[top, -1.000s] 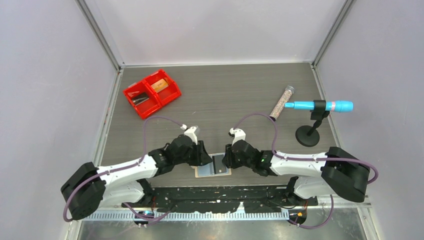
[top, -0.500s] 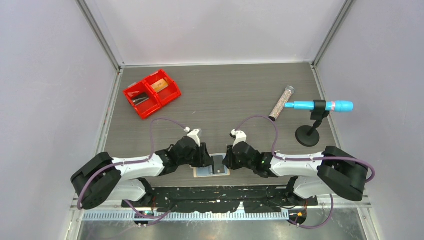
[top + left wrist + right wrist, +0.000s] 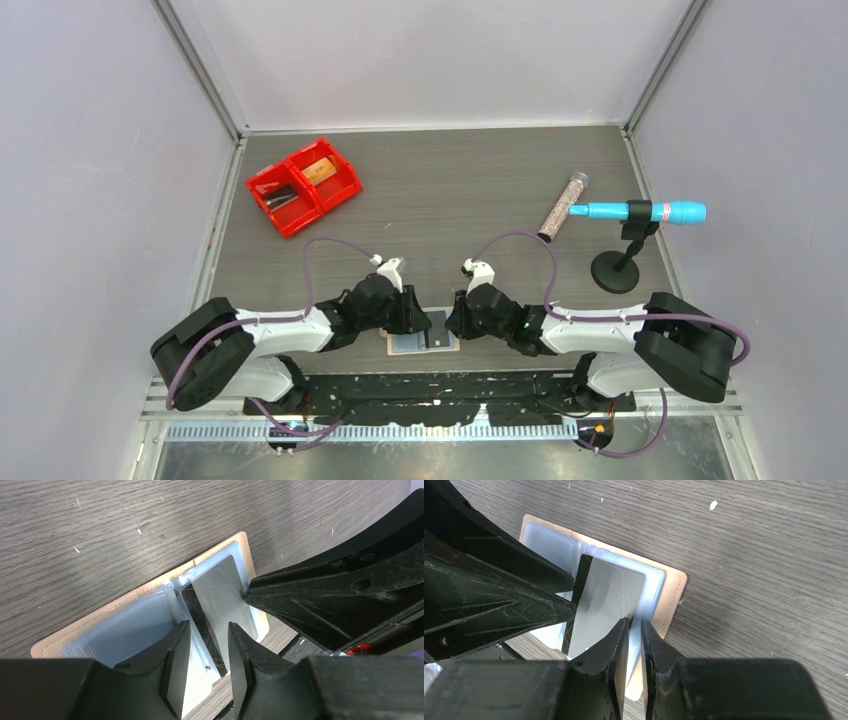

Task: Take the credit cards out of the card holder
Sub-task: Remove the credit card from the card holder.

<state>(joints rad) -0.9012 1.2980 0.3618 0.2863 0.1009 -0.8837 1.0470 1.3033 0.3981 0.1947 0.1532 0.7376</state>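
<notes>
Grey wood-grain table (image 3: 460, 180) fills a pale-walled enclosure. At its near edge, low in the centre of the overhead view, a small tan leather-like card holder (image 3: 405, 346) lies spread open, its blue-grey clear-pocketed panels facing up. Both black two-finger grippers meet over it.

A dark grey credit card (image 3: 220, 590) lies flat in the holder's right-hand pocket in the overhead view, one long edge showing as a dark strip. The left gripper (image 3: 207, 627) has its fingers spread apart, straddling that edge with a gap on each side; whether they touch it cannot be told. The right gripper (image 3: 634, 624) has its fingers set almost together, pinching the card's opposite edge.

Farther back, in the upper left of the overhead frame, a red two-compartment plastic bin (image 3: 304, 186) sits askew, with a dark item in one section and a tan one in the other. At upper right, a clear tube of speckled grains (image 3: 563, 207) lies just beside a blue cylindrical tool (image 3: 640, 212) held level on a black round-based stand (image 3: 613, 272).
</notes>
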